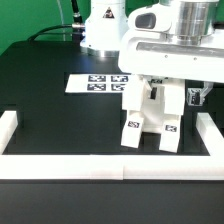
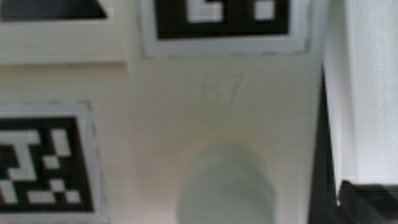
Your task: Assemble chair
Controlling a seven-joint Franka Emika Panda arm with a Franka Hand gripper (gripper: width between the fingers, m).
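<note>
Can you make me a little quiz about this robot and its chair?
1. True or false: the table is white.
2. Where is the marker board? A: to the exterior view's left of the chair. B: on top of the chair. C: under the chair.
3. Fill in: the chair's tags are black and ____.
Key: 1 false; 2 A; 3 white.

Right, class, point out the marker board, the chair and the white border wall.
marker board (image 1: 95,84): exterior view, its tagged middle.
chair (image 1: 133,118): exterior view, leg on the exterior view's left.
border wall (image 1: 100,163): exterior view, its near stretch.
</note>
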